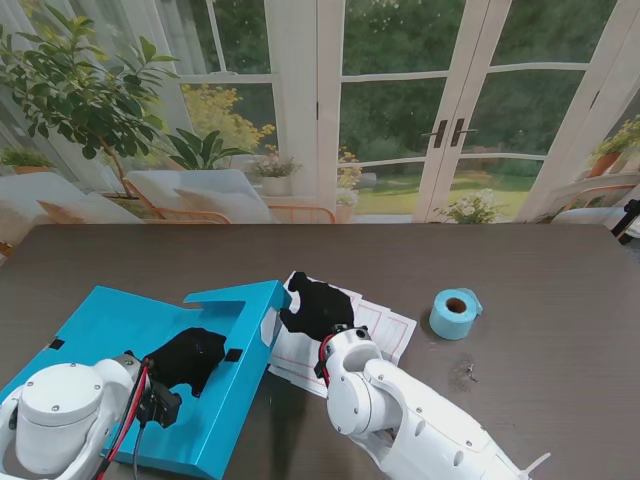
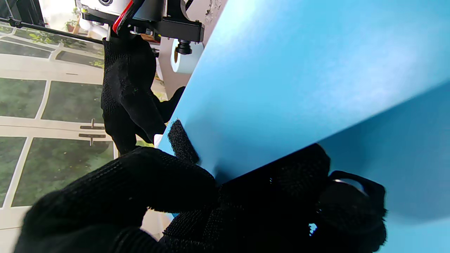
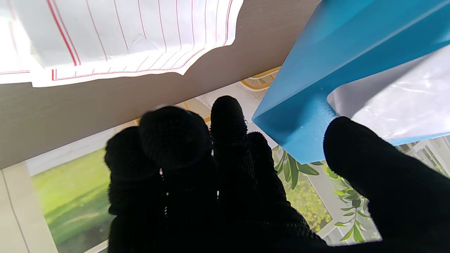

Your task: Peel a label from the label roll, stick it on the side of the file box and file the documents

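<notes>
The blue file box lies opened flat on the left of the table, one flap raised. My left hand, in a black glove, is shut on that flap; thumb and fingers pinch its edge. To its right, my right hand hovers open over the lined documents, beside the box's far right corner. That corner sits between its thumb and spread fingers, with the documents beyond. A pale glossy patch shows on the box. The blue label roll stands to the right of the papers.
A small dark speck lies on the brown table nearer to me than the roll. Glass doors, plants and chairs stand past the table's far edge. The right forearm crosses the near middle.
</notes>
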Tool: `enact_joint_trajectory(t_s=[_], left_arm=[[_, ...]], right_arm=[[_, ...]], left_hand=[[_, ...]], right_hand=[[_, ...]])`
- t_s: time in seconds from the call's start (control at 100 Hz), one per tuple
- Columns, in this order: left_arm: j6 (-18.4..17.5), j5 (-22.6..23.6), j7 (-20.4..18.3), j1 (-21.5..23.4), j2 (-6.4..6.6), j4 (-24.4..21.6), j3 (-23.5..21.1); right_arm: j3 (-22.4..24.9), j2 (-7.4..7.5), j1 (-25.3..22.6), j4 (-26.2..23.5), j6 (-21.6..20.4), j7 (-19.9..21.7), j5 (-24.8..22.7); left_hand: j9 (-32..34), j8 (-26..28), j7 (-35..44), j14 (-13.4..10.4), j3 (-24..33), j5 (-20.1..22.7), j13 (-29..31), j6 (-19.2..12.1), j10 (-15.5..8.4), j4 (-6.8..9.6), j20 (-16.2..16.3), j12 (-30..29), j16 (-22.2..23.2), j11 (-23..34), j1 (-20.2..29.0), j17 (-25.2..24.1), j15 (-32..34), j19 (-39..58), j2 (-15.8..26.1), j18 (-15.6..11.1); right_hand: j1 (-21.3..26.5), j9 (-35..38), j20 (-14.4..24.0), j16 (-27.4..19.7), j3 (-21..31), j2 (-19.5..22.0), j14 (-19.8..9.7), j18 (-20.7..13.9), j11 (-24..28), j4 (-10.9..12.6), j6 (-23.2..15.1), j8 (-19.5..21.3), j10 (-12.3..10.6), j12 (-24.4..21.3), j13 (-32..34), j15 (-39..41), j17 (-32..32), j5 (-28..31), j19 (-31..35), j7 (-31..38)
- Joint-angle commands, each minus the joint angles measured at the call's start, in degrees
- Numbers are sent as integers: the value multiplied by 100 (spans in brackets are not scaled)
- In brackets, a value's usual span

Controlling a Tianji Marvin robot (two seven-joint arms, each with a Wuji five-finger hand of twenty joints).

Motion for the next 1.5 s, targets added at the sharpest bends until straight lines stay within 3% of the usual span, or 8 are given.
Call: enact_joint_trajectory(t_s=[0.0, 0.57, 1.09, 1.49], left_arm=[[-10, -1, -117, 34, 3, -66, -14], [20, -31, -105, 82, -3, -91, -25], [29, -99, 72, 42, -55, -69, 6], [60, -135, 169, 41, -84, -63, 23]], right_arm=[[0, -38, -25, -8, -19, 84, 18], [8, -49, -71, -83, -124, 66, 99], [8, 52, -263, -287, -325, 190, 15], [-38, 77, -279, -323, -392, 277, 16]], left_hand=[[137, 86, 208, -62, 137, -86, 53, 239, -507, 56, 25, 108, 97, 219, 21, 22, 357, 279, 38, -167], [133, 92, 213, -68, 138, -87, 48, 240, -503, 58, 5, 104, 92, 227, 18, 21, 357, 291, 48, -175], [133, 102, 212, -56, 144, -91, 55, 241, -490, 54, -1, 101, 90, 226, 11, 16, 355, 281, 64, -147], [139, 108, 208, -58, 147, -95, 59, 248, -489, 50, 0, 97, 88, 228, 6, 19, 355, 279, 70, -134]], right_hand=[[-243, -166, 38, -45, -100, 185, 119, -30, -33, 187, -76, -64, 135, -57, 119, -27, -157, -187, 69, -15], [-363, -303, 72, -52, -245, 86, 168, -26, -24, 183, -76, -122, 122, -78, 50, -118, -266, -424, 27, -70], [-379, -616, 112, -9, -362, -139, 116, -105, 29, 175, -24, -190, 57, -76, -117, -83, -384, -814, 3, -110], [-561, -1030, 143, -1, -622, -386, 52, -155, 82, 130, 212, -327, -27, -90, -289, -24, -520, -1504, -25, -244]])
